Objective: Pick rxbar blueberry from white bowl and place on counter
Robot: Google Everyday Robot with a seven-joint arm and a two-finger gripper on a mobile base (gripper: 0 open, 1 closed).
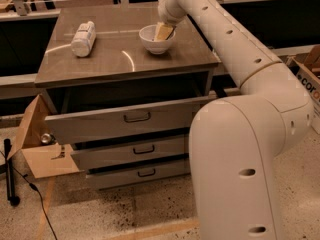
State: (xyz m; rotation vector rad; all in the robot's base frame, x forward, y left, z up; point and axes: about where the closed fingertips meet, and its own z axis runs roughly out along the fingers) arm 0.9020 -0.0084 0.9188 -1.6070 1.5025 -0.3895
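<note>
The white bowl (156,40) stands on the counter (125,61) towards its back right. My gripper (164,31) reaches down from the arm on the right, and its tan tip is inside the bowl. The rxbar blueberry is partly hidden; a dark wrapper edge shows in the bowl. My arm (235,49) crosses over the counter's right edge.
A white bottle with a pale label (83,38) lies on its side at the counter's back left. The top drawer (125,120) is pulled partly open. An open cardboard box (37,144) sits on the floor at the left. A black cable lies nearby.
</note>
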